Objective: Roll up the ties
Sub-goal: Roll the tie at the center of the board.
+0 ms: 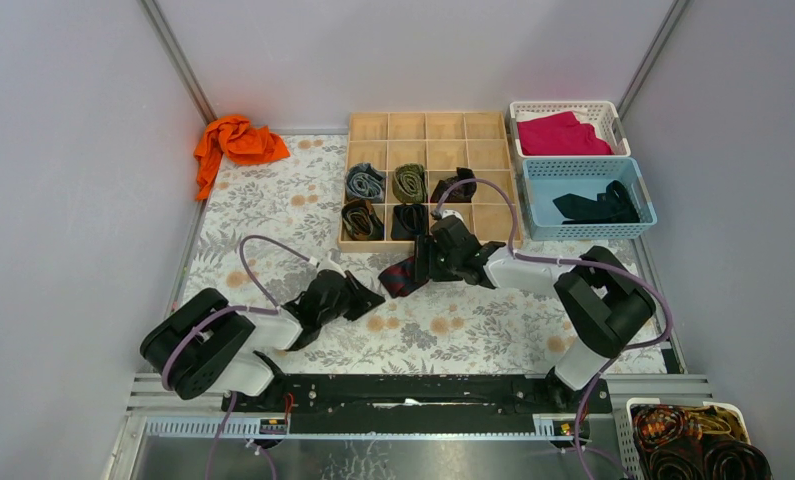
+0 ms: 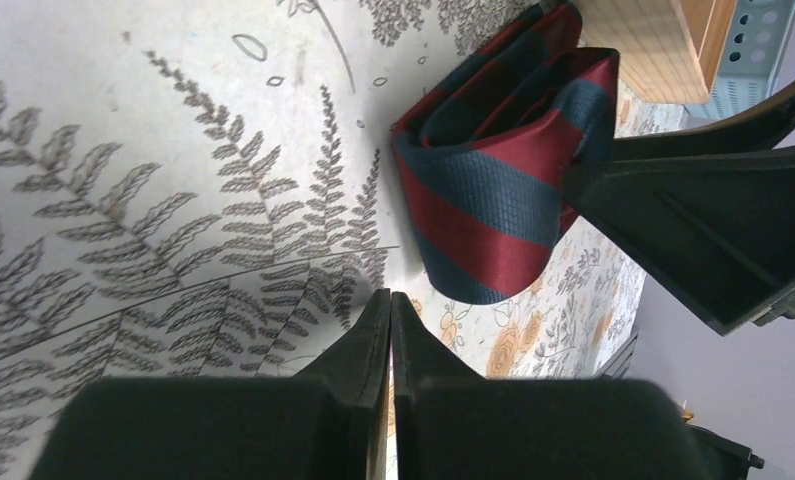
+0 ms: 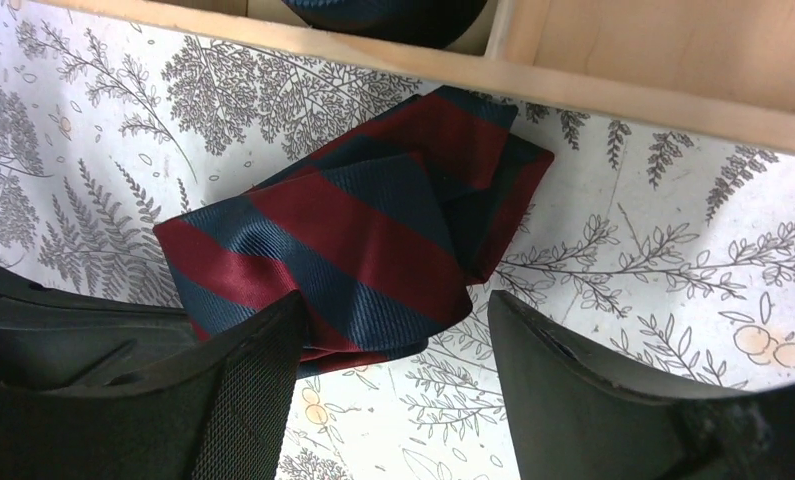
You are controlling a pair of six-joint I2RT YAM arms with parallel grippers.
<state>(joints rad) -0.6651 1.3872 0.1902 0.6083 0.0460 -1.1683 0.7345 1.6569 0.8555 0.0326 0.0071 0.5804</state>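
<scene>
A navy tie with red stripes lies loosely coiled on the floral cloth, just in front of the wooden divider box. It also shows in the left wrist view and the right wrist view. My right gripper is open over the coil's near edge, one finger touching the fabric. My left gripper is shut and empty, just left of the coil. Rolled ties sit in the box: grey-blue, olive, black, brown and another black.
An orange cloth lies at the back left. A white basket holds a magenta cloth. A blue basket holds a dark tie. A bin of coiled items is at the near right.
</scene>
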